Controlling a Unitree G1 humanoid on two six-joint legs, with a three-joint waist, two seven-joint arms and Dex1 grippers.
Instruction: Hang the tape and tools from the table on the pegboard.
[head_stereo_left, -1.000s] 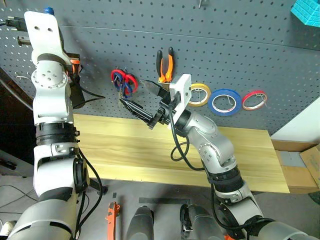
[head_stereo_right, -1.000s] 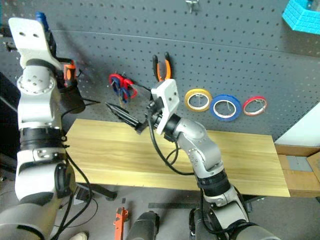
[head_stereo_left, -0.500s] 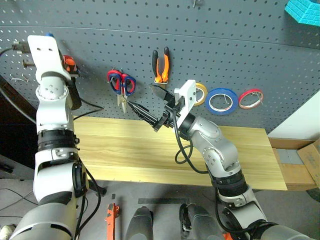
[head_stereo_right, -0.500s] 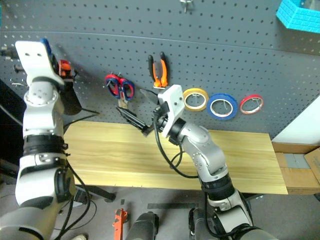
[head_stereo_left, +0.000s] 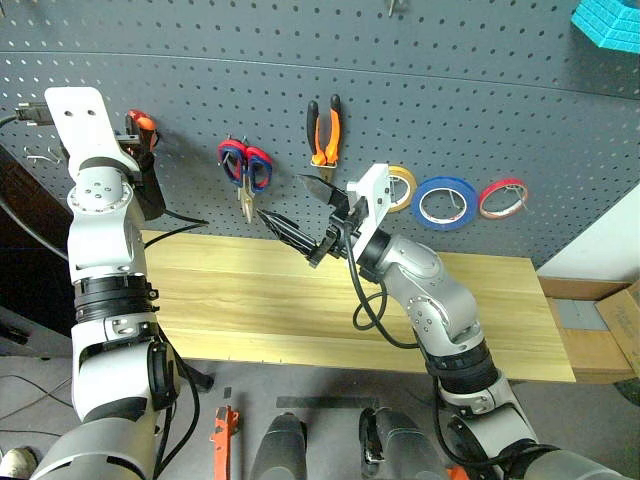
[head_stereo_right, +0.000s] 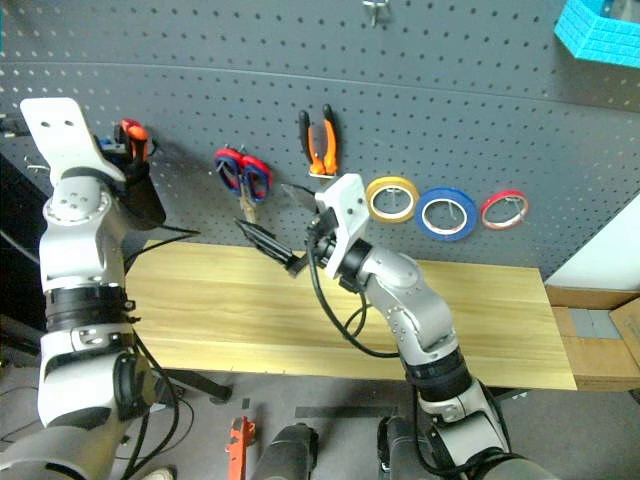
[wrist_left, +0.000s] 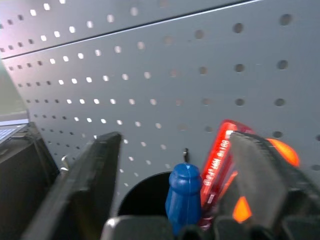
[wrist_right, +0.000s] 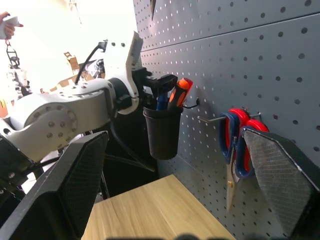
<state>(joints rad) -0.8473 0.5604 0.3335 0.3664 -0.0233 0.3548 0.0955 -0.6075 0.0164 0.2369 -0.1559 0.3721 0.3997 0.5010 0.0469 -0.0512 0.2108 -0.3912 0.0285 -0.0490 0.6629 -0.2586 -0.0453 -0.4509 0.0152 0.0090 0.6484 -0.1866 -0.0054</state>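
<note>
Left gripper (wrist_left: 178, 142) first: its jaws are spread, one on each side of the little blue-handled screwdriver (wrist_left: 184, 192), and neither seems to be touching it. The screwdriver stands handle-up in a black cup (wrist_right: 161, 132) hooked onto the pegboard (head_stereo_left: 450, 80), right beside a red utility knife. My read is that the cup counts as this tool's "hook". A small driver has nothing to hang by, so dropping it into a holder makes sense, and jaws that wide around it look like a release, not a grab.

The right gripper (head_stereo_left: 308, 215) also has its jaws wide apart, with nothing between them. It hangs in the air over the back edge of the surface (head_stereo_left: 250, 300), pointing left toward the scissors and the cup. It looks parked there to stay out of the left arm's way.

Further out, the orange-and-black pliers (head_stereo_left: 325, 130) hang nose-down from a hook. The red-and-blue-handled scissors (head_stereo_left: 245, 165) hang to their left by their finger loops. To their right are three rolls in a row, each looped over its own peg: yellow tape (head_stereo_left: 403, 187), then the blue tape (head_stereo_left: 447, 203), then red tape (head_stereo_left: 503, 198).

The wooden surface looks bare to me, so I'd guess the job is pretty much wrapped up. What's left is pulling the left arm back without bumping the cup.
</note>
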